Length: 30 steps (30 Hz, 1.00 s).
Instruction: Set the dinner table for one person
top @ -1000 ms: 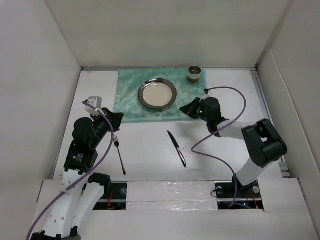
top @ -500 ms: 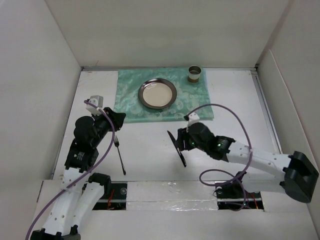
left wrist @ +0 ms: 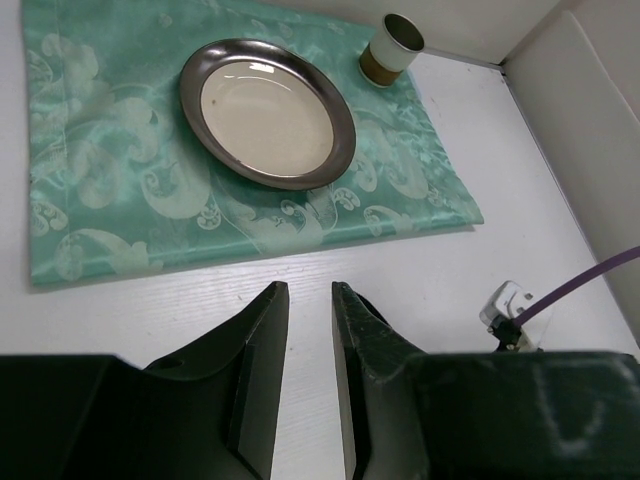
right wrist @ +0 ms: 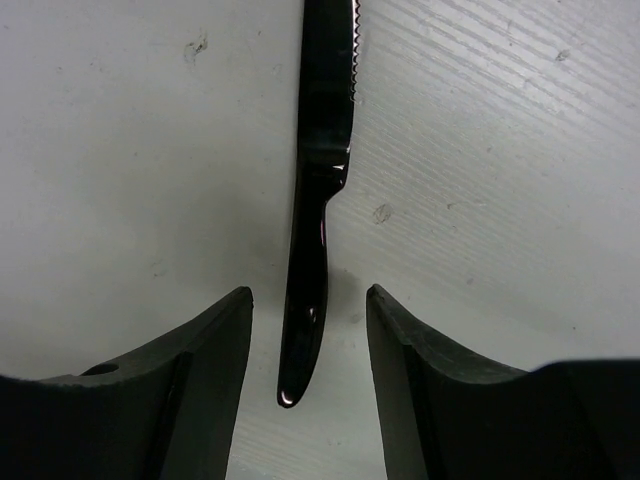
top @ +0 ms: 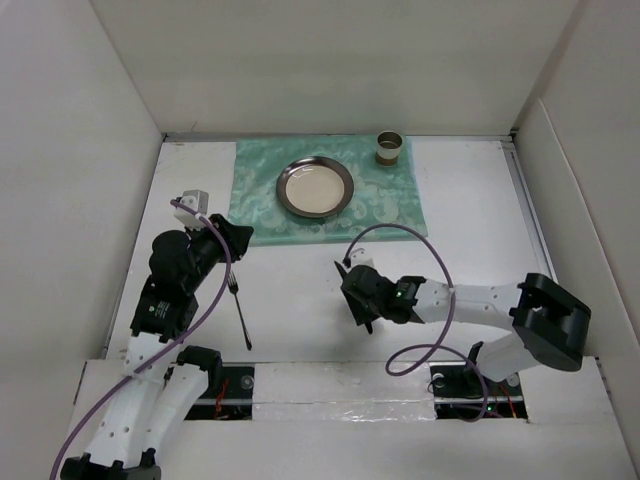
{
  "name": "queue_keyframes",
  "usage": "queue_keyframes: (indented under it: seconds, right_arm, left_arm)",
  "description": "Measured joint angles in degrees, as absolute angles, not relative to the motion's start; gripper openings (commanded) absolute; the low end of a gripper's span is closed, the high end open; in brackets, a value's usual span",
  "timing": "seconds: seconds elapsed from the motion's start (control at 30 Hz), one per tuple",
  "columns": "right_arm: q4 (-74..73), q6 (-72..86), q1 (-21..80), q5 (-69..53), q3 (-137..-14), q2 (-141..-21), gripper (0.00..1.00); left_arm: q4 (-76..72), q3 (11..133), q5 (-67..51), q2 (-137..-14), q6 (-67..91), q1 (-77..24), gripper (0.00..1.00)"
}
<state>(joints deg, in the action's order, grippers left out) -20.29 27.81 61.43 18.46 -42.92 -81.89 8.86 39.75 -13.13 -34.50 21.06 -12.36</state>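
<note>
The dinner table (top: 470,220) is a white walled top. On it a dark knife (right wrist: 320,200) lies flat, its handle end between the fingers of my right gripper (right wrist: 308,300). The jaws are open and stand clear of the handle on both sides. From above, the right gripper (top: 352,288) sits low over the knife and hides most of it. A fork (top: 238,310) lies on the table at the left. High above the table, my left gripper (top: 240,236) hangs narrowly open with only bare table between its fingers (left wrist: 262,330).
A green patterned cloth (top: 255,195) lies at the back with a metal-rimmed plate (top: 314,187) on it and a small cup (top: 390,148) at its far right corner. White panels wall the table. The right arm's purple cable (top: 400,232) loops above the table.
My right arm swung from the cloth's near edge down to the knife, and its jaws opened around the handle. My left gripper's jaws opened a little; that arm barely moved.
</note>
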Motion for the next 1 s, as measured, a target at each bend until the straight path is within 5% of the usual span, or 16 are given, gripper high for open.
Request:
queue_keyframes:
  seconds: [0.27, 0.37, 0.73, 1.0]
  right_arm:
    - [-16.82, 27.33, 61.14, 18.46, -44.51, -87.81, 0.46]
    - [-14.87, 26.96, 61.01, 18.63, -45.19, -89.03, 0.30]
    - [-9.69, 26.81, 59.72, 18.20, -44.58, -89.89, 0.43]
    - [-8.40, 26.83, 58.89, 18.24, -44.10, -89.93, 0.21]
  left_arm:
    - [8.86, 39.75, -13.26, -34.52, 21.06, -12.36, 0.22]
    - [8.86, 39.75, -13.23, -34.54, 21.06, -12.36, 0.22]
    - [8.88, 39.75, -13.15, -34.59, 21.06, -12.36, 0.22]
    - [8.86, 39.75, -12.95, -34.59, 21.04, -12.36, 0.22]
